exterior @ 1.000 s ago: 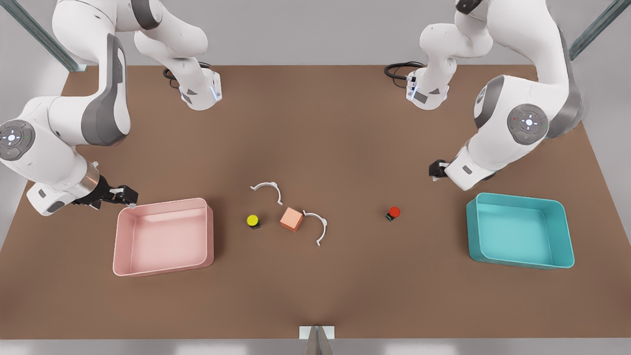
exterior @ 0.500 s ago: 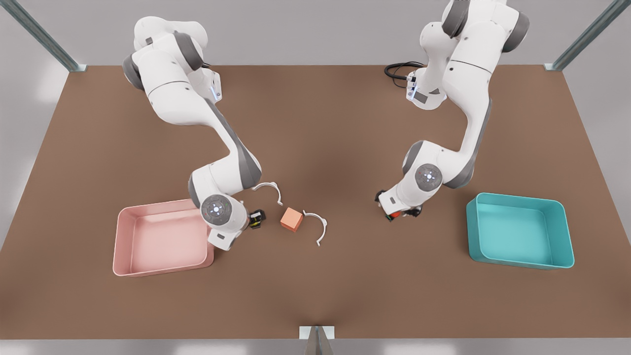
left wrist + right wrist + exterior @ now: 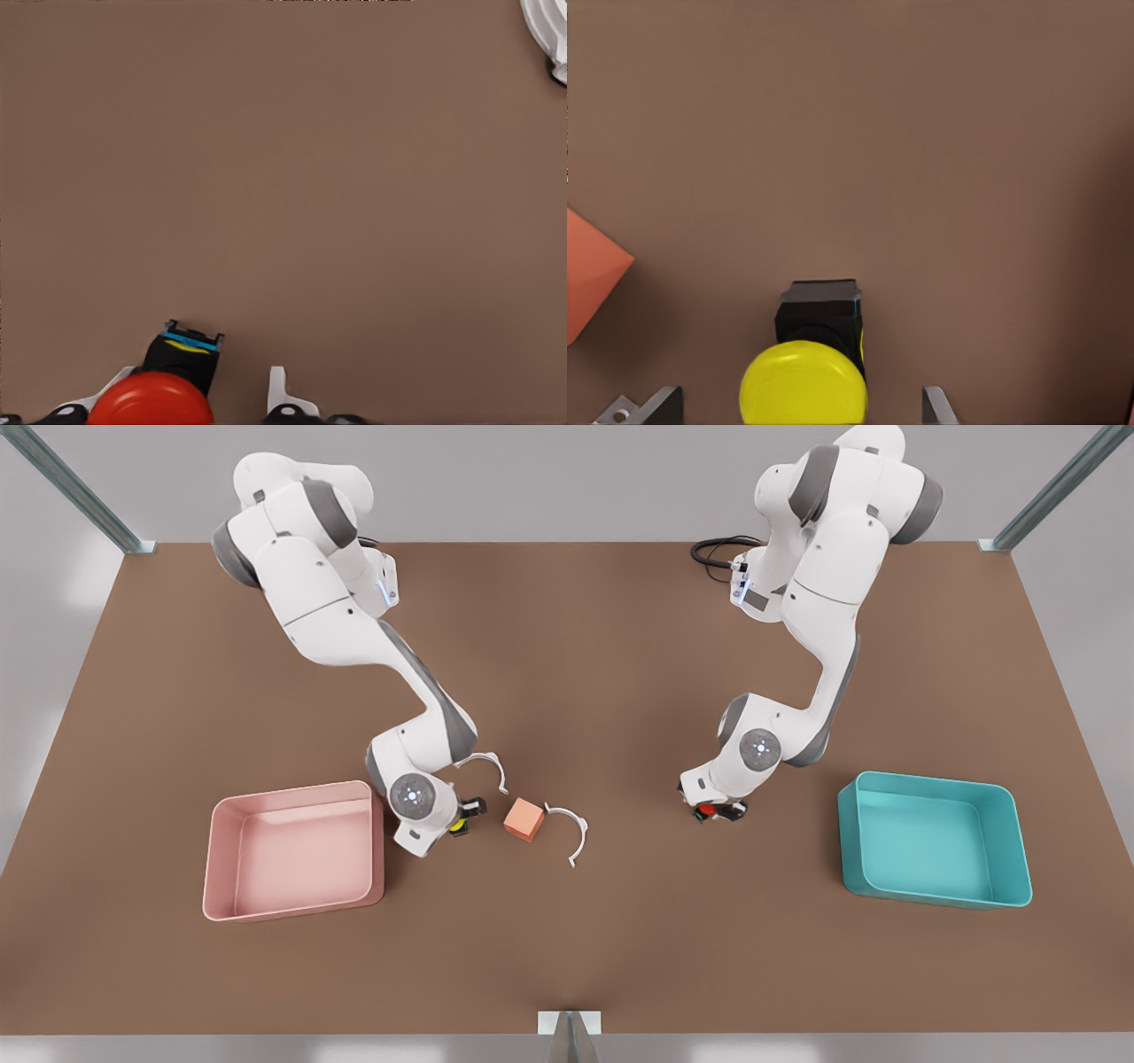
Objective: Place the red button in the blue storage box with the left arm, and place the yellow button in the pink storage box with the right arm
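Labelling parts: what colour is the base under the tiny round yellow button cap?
Black, clearest in the right wrist view.

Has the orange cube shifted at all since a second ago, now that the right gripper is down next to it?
No. In the front view the orange cube sits in the same spot between the two white curved clips, same distance from the pink storage box.
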You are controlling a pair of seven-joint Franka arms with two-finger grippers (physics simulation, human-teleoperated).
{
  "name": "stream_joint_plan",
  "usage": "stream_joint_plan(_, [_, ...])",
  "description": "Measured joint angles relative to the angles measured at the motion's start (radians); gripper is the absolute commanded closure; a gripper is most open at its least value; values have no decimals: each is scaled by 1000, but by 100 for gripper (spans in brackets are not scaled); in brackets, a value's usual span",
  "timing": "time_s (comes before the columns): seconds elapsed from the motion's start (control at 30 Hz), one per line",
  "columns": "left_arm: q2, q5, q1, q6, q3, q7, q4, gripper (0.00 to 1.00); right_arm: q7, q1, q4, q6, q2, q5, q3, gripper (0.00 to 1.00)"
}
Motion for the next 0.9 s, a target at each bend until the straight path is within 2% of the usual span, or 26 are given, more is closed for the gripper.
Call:
stream_joint_plan(0.07, [-6,-1,0,8,0,13,3,30,13,0,-8,22,6,-6,4,0])
stream_joint_plan(0.1, [-10,-1,0,10,0,19,4,38,19,0,-12,31,11,-8,4,2])
stream_joint_plan(0.13, [-14,-1,-1,13,0,24,5,47,25,-1,-14,40,16,-9,1,9])
stream_joint_plan(0.2, [-25,0,-1,15,0,33,4,55,35,-3,-32,62,24,-11,-3,14])
stream_joint_plan(0.33, [-80,4,4,-2,6,44,4,57,53,-3,-81,108,19,-15,-5,19])
stream_joint_plan(0.4, [-194,5,34,-64,13,49,10,57,60,-4,-91,126,15,-16,1,33])
stream_joint_plan(0.43, [-242,5,63,-105,15,52,24,57,63,-4,-92,133,14,-16,2,46])
stream_joint_plan(0.5, [-299,6,147,-188,17,67,58,57,66,-4,-93,145,15,-13,4,57])
stream_joint_plan(0.6, [-309,8,374,-289,21,140,115,57,67,-4,-87,154,4,-8,7,57])
stream_joint_plan(0.67, [-259,9,518,-333,26,218,154,57,68,-5,-79,158,-24,-7,2,57])
stream_joint_plan(0.77, [-104,11,570,-376,39,329,256,56,67,-24,-74,160,-105,-6,-19,57])
stream_joint_plan(0.83, [15,11,572,-392,45,393,333,53,63,-66,-83,150,-183,-5,-28,57])
stream_joint_plan(0.87, [58,10,573,-398,50,423,354,10,57,-101,-98,145,-215,-5,-29,57])
stream_joint_plan(0.9, [87,7,572,-403,56,453,367,0,50,-148,-120,142,-240,-5,-22,57])
